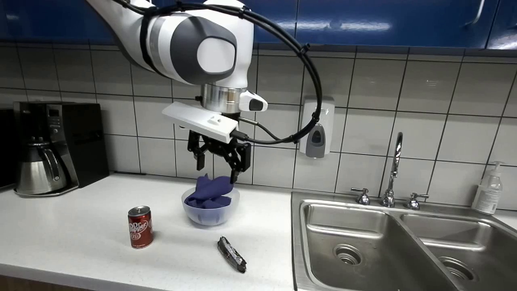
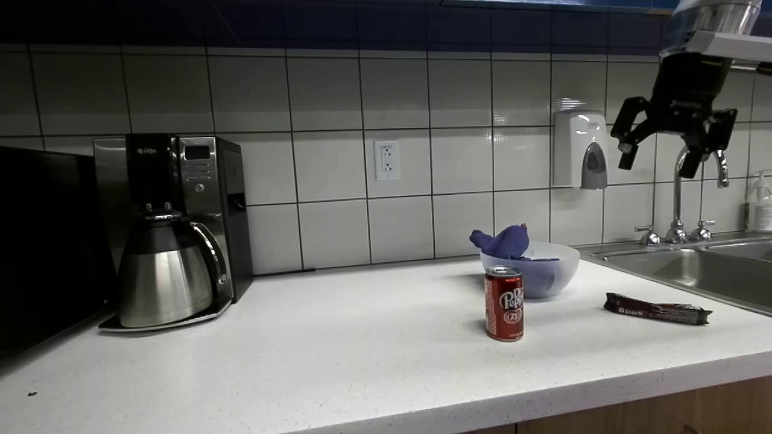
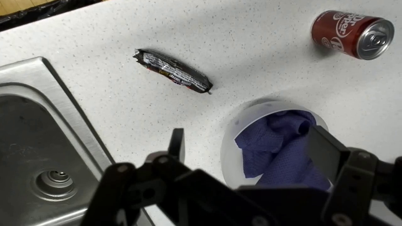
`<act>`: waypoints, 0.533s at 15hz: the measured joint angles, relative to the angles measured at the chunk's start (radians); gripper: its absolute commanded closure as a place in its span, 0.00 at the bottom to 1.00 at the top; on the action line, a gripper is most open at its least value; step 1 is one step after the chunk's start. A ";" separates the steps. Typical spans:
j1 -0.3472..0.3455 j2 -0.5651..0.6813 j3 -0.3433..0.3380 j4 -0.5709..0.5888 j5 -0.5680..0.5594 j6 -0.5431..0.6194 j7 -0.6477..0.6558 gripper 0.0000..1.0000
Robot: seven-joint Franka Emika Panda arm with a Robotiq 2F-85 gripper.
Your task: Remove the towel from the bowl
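Observation:
A purple towel (image 1: 214, 188) lies crumpled in a translucent whitish bowl (image 1: 208, 217) on the white counter. Part of the towel sticks up above the rim; both towel (image 2: 508, 243) and bowl (image 2: 560, 272) also show in an exterior view. My gripper (image 1: 217, 173) is open and empty, with its fingers pointing down. In an exterior view the gripper (image 2: 660, 167) hangs well above the counter, apart from the bowl. In the wrist view, the right finger of the gripper (image 3: 248, 138) covers part of the towel (image 3: 282, 147), and the bowl (image 3: 230, 153) is partly hidden by the gripper body.
A red soda can (image 1: 140, 227) stands left of the bowl in an exterior view. A dark wrapped bar (image 1: 232, 254) lies in front of the bowl. A metal sink (image 1: 298, 242) with a faucet (image 1: 391, 178) is to the right. A coffee maker (image 1: 87, 141) stands at the left.

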 measured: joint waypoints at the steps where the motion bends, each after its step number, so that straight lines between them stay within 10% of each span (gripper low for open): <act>1: 0.005 0.012 0.003 0.000 0.011 0.019 -0.007 0.00; 8: 0.062 0.161 0.056 0.003 0.092 0.194 -0.031 0.00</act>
